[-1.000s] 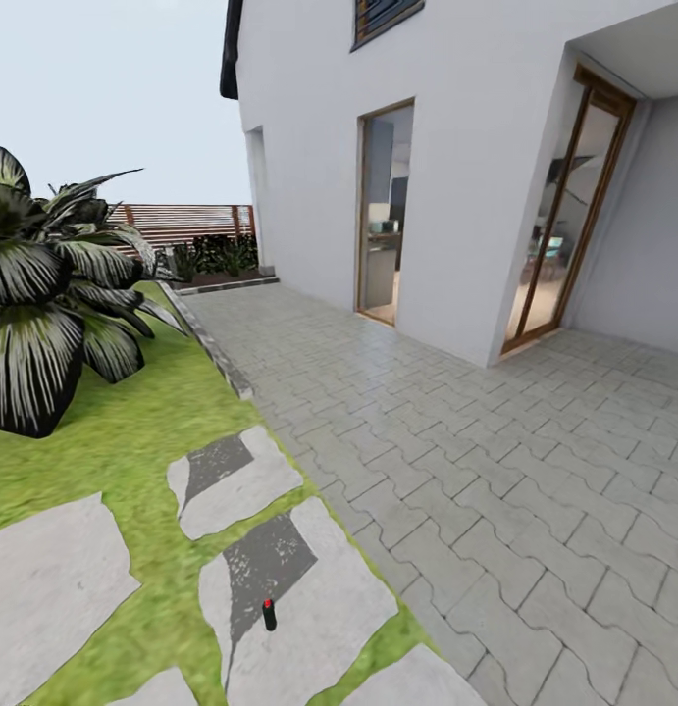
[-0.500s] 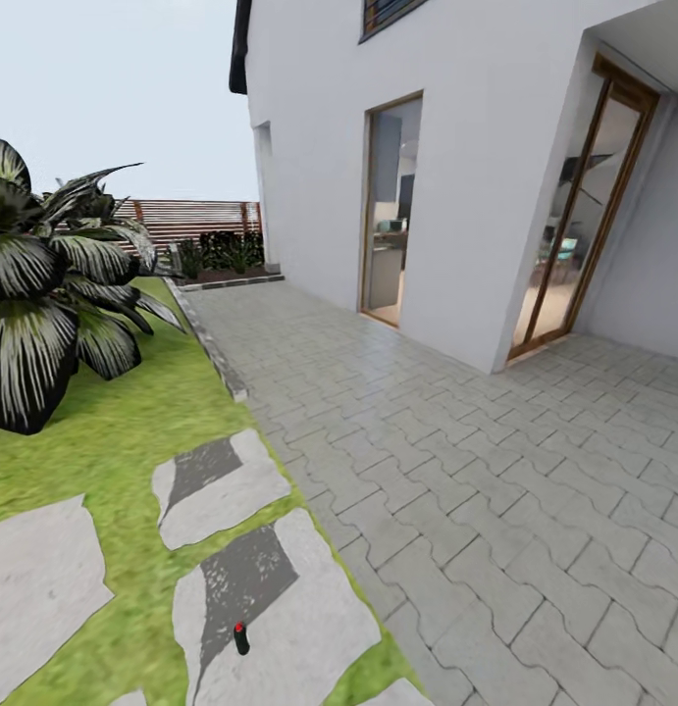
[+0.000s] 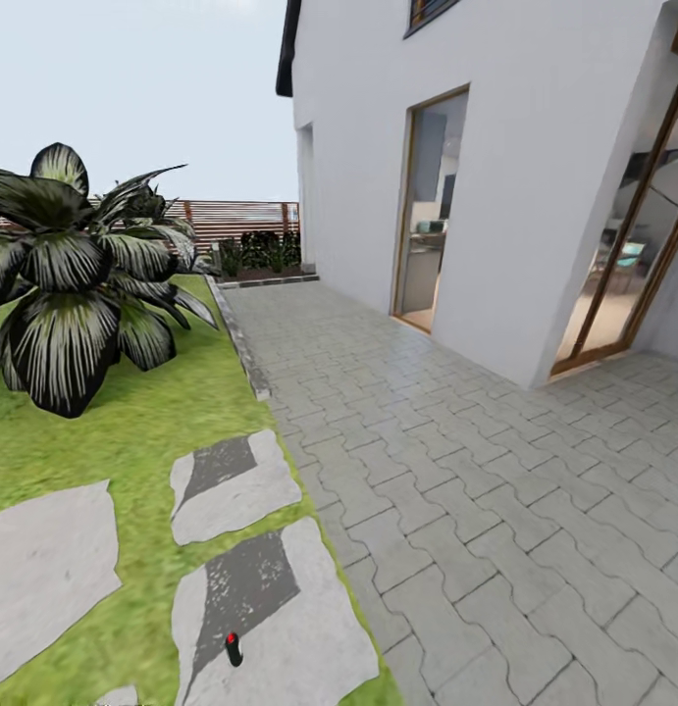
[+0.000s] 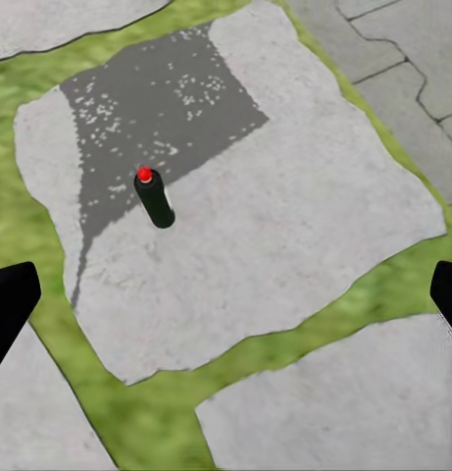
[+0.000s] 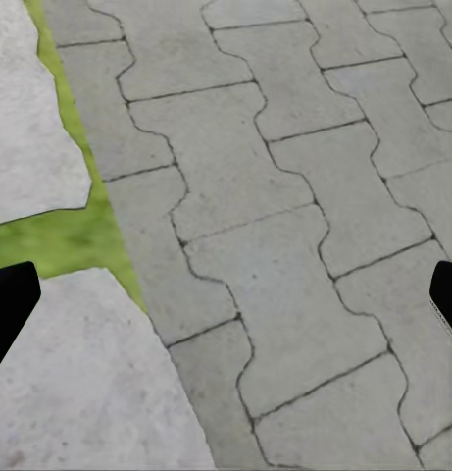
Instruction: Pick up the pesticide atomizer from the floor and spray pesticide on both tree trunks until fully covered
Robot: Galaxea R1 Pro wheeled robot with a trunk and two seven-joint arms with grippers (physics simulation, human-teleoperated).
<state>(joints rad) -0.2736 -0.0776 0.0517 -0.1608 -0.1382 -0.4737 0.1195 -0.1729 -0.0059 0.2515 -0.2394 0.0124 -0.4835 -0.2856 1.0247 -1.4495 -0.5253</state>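
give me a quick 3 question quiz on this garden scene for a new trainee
1. True or false: the pesticide atomizer stands upright on a stepping stone.
2. What colour is the atomizer's cap? A) red B) blue C) yellow
3. Fill in: in the head view, the striped palm-like plant grows on the ____.

Key
1. True; in the left wrist view it stands at the edge of the stone's dark patch.
2. A
3. Grass. Both the left gripper and right gripper have their fingers spread wide.
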